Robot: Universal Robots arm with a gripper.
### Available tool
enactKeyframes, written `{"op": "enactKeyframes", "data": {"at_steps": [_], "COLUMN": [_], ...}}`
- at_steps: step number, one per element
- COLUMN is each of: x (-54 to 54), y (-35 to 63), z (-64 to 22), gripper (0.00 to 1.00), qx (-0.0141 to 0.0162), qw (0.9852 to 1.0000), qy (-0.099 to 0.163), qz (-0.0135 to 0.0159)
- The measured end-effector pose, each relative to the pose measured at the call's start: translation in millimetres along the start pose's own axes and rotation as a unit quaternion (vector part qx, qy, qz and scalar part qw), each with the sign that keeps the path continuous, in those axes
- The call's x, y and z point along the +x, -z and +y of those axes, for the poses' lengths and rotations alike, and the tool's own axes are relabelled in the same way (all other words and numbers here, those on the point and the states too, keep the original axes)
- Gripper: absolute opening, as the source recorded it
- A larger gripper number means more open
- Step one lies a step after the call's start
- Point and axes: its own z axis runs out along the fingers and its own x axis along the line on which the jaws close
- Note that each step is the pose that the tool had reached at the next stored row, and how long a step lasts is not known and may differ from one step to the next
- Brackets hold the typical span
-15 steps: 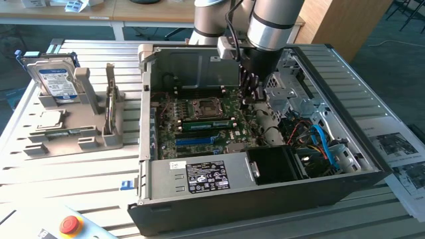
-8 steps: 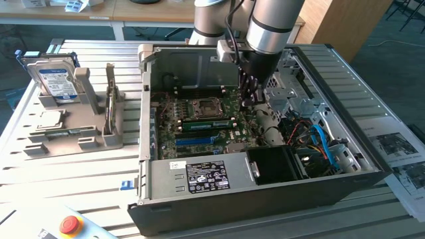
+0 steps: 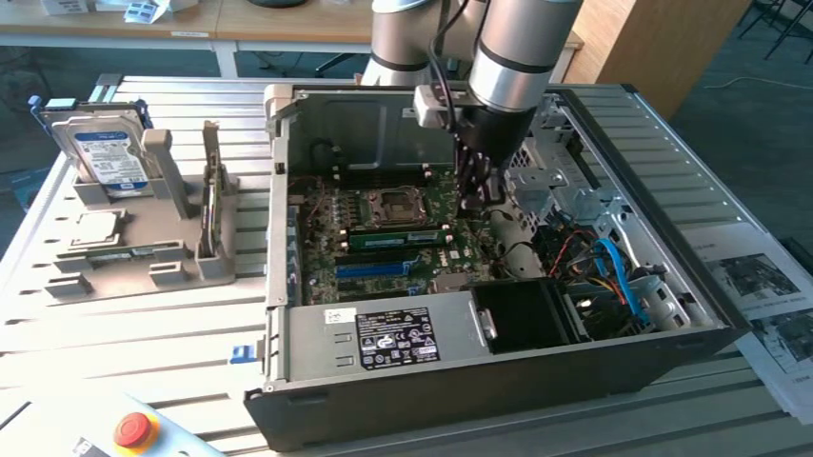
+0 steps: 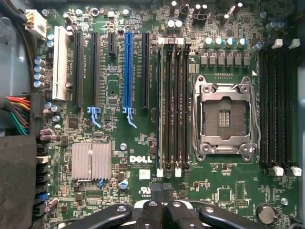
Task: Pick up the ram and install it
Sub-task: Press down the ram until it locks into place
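Note:
The ram (image 3: 396,238), a long green stick, stands on edge in a memory slot of the motherboard, between the processor socket (image 3: 387,203) and the blue slot (image 3: 381,268). My gripper (image 3: 477,198) hangs inside the open computer case, just to the exterior view's right of the socket and apart from the ram. It is shut with nothing between its fingers. In the wrist view the black fingers (image 4: 151,210) meet near the Dell label, in line with the row of black memory slots (image 4: 174,105) beside the empty socket (image 4: 224,117).
The case walls (image 3: 508,371) ring the board, with the power supply (image 3: 400,338) at the front and cables (image 3: 610,271) at the exterior view's right. A grey fixture (image 3: 128,257) at the exterior view's left holds a hard drive (image 3: 109,157) and a square chip (image 3: 95,228). A red stop button (image 3: 133,430) sits at the front.

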Motion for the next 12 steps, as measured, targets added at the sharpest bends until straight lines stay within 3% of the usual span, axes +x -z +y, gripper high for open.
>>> {"op": "enactKeyframes", "data": {"at_steps": [8, 12], "x": [0.0, 0.1], "y": [-0.9, -1.6], "z": [0.4, 6.7], "gripper": [0.1, 0.1], "qx": [0.0, 0.0], "qw": [1.0, 1.0], "qy": [0.0, 0.0], "qz": [0.0001, 0.0]}}
